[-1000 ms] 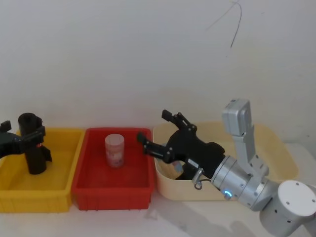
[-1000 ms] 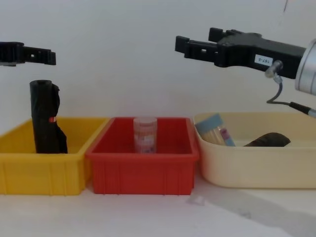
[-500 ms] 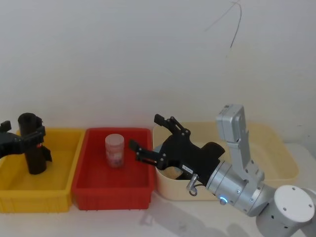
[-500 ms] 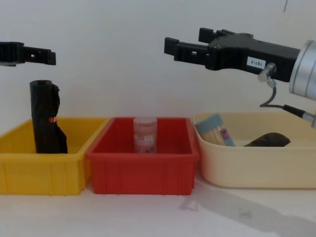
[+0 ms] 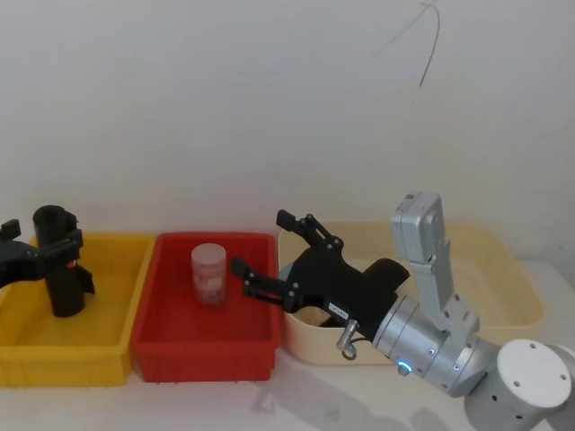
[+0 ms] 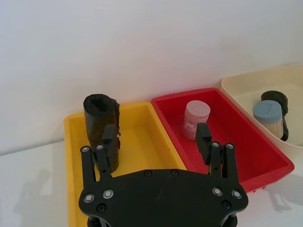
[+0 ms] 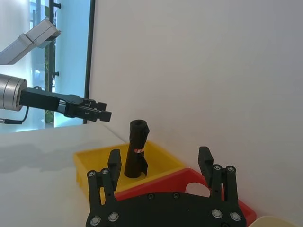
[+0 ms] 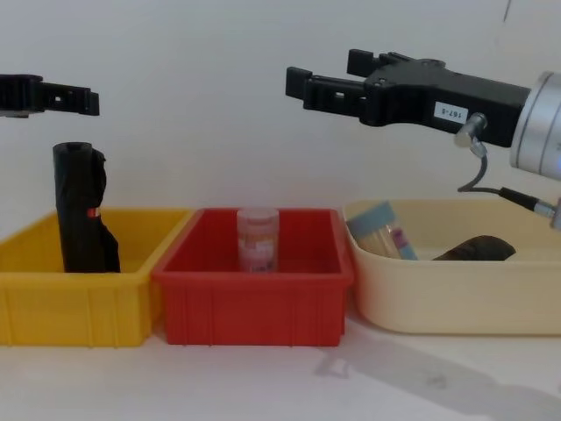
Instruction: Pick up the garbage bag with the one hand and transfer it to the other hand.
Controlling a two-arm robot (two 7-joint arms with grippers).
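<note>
The right claw [image 8: 324, 77], black with a small white label, on the silver-grey arm with a blue ring light, hangs high with its two fingers spread wide and nothing between them. Its tips reach over the near end of the rectangular red plastic bin [image 8: 254, 307]. Below it and back toward its wrist, the tightly rolled glossy black garbage bag [image 8: 478, 248] lies on its side in the rounded cream plastic tub [image 8: 456, 303], untouched. A blue-lidded container [image 8: 379, 230] leans just beside the bag in the same tub. Under the right claw's fingertips, a clear plastic jar with a pink label [image 8: 258, 239] stands upright in the red bin. The left claw [image 8: 54, 96] hovers well apart from the right one, open and empty, as its own wrist camera shows by the gap between its fingers [image 6: 110, 136]. Directly beneath it stands a second black roll with a red-orange spot [image 8: 83, 210], upright in the yellow plastic bin [image 8: 88, 307] and clear of the claw. All three containers sit side by side on the white bench [image 8: 263, 377].
</note>
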